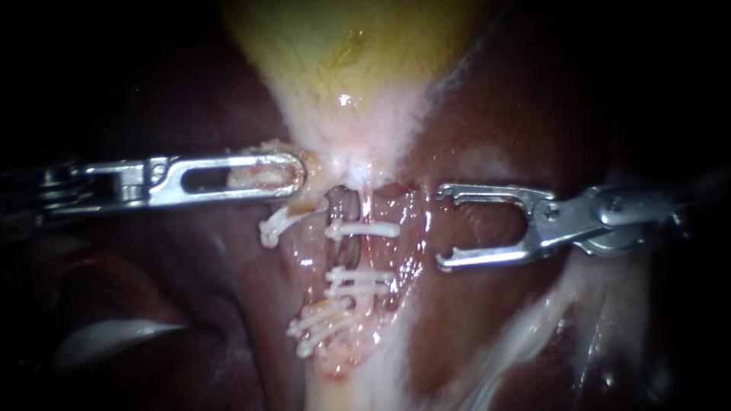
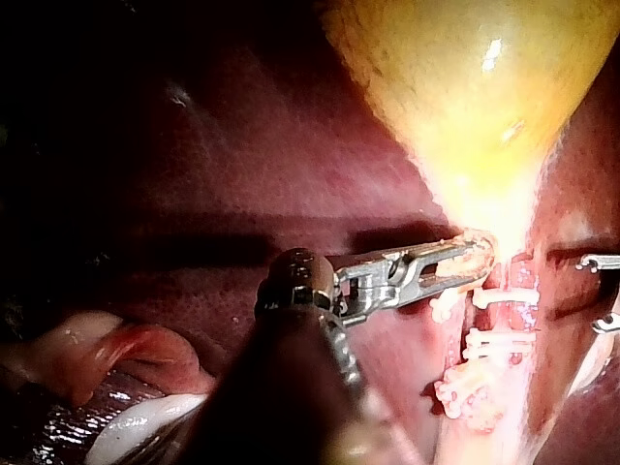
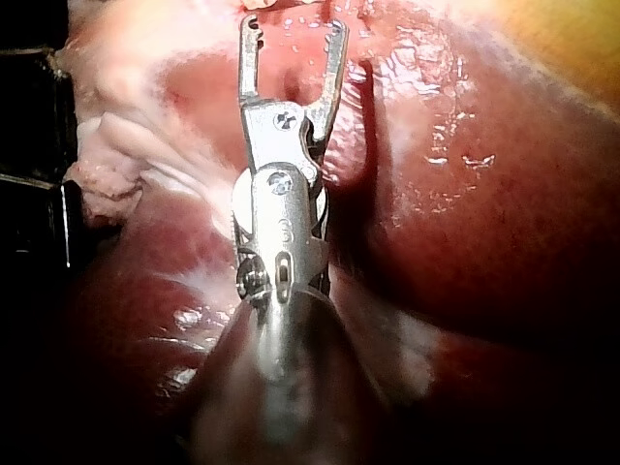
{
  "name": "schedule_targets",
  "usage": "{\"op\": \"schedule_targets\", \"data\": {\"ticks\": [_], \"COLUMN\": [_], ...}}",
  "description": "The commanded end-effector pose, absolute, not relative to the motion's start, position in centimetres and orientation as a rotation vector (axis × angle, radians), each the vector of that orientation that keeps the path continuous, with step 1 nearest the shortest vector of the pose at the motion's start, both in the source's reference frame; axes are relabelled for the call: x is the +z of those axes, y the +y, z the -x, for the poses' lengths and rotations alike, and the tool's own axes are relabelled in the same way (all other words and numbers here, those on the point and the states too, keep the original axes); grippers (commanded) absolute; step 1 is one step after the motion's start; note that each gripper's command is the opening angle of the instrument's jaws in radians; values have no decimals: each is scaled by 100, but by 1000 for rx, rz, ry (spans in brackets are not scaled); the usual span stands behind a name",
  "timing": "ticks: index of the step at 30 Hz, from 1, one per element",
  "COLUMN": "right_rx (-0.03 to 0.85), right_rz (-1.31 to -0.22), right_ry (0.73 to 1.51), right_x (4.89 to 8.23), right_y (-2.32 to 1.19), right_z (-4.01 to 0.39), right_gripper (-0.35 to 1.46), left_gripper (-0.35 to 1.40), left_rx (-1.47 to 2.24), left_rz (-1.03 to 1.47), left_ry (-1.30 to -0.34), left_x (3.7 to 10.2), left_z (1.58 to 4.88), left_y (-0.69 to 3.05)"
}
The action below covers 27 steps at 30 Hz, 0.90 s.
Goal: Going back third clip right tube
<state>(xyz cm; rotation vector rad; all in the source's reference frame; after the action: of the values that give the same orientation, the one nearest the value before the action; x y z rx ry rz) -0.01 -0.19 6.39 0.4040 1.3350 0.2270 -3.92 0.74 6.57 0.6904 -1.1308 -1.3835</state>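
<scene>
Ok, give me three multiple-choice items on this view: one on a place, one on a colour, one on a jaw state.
1. The right instrument has its jaws: A around a clip; B beside the clips, over the liver; C out of view.
2. The clips are: A white; B blue; C black.
3. The right instrument's jaws are: A shut, empty; B shut on a clip; C open.
Answers: 1 B, the jaws sit apart from the clips with liver behind them; 2 A, every clip shows white; 3 C, a wide empty gap separates the jaws.
</scene>
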Motion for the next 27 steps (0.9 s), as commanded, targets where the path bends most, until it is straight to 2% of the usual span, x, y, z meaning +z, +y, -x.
{"op": "schedule_targets", "data": {"ticks": [1,16,27], "right_rx": [226,224,224], "right_rz": [-405,-406,-406], "right_ry": [1334,1335,1335], "right_x": [639,636,636], "right_y": [-19,-21,-21], "right_z": [2,2,2], "right_gripper": [50,50,50], "left_gripper": [-35,-35,-35], "left_rx": [-1383,-1377,-1372], "left_rz": [-690,-669,-671], "left_ry": [-1131,-1112,-1105], "left_x": [659,708,716], "left_z": [393,422,431], "left_y": [74,75,75]}}
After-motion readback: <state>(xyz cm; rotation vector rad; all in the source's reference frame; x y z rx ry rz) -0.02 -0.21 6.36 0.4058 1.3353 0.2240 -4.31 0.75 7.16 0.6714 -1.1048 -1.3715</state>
